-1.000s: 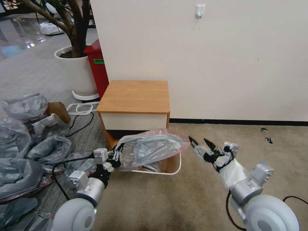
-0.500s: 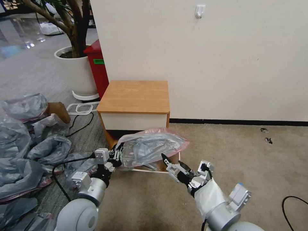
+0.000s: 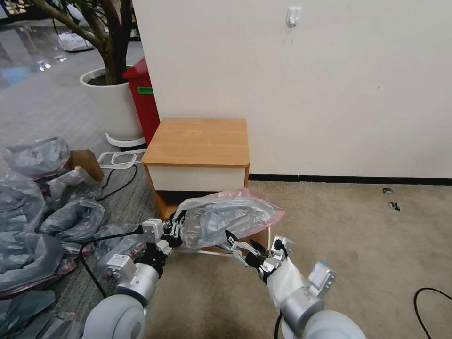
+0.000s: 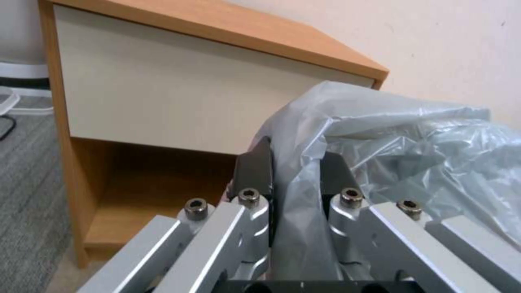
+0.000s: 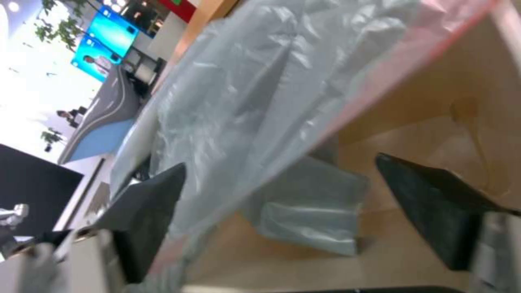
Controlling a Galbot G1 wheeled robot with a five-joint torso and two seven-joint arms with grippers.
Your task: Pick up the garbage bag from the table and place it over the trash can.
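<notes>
Head view: the left claw (image 3: 175, 230) pinches the garbage bag (image 3: 226, 216), held over the trash can (image 3: 262, 236) before the tabletop (image 3: 197, 141). The right claw (image 3: 242, 247), spread, has swung in under the bag's near edge, probably to grab it.

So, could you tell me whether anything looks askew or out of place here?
Yes: the bag lies bunched and tilted across the trash can, not drawn over its rim. The left gripper pinches one end; the open right gripper is at its pink edge. Other grey bags litter the floor on the left.
</notes>
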